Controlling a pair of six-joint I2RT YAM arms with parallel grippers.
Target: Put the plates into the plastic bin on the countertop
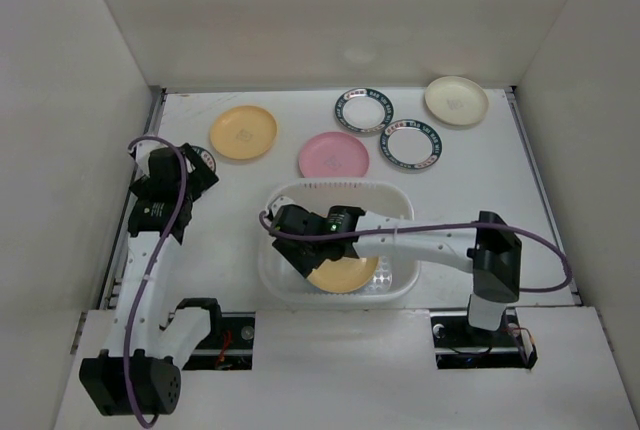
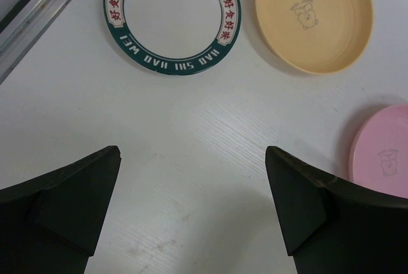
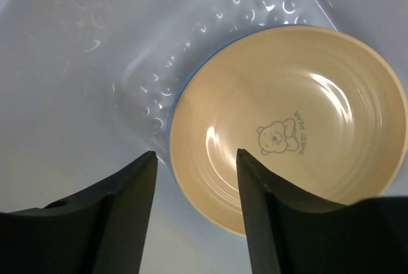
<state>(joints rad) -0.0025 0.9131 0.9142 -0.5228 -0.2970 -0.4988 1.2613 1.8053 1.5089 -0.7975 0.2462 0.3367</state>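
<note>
The plastic bin stands on the countertop in front of the arms. Inside it a yellow-orange plate lies on a blue plate, of which only the rim shows. My right gripper hangs open in the bin; one finger is over the yellow plate's near rim, the other outside it. On the countertop lie a yellow plate, a pink plate, two green-rimmed plates and a cream plate. My left gripper is open and empty above bare countertop, short of another green-rimmed plate.
White walls close in the countertop on the left, back and right. A metal rail runs along the left edge near my left gripper. In the left wrist view the yellow plate and the pink plate lie to the right.
</note>
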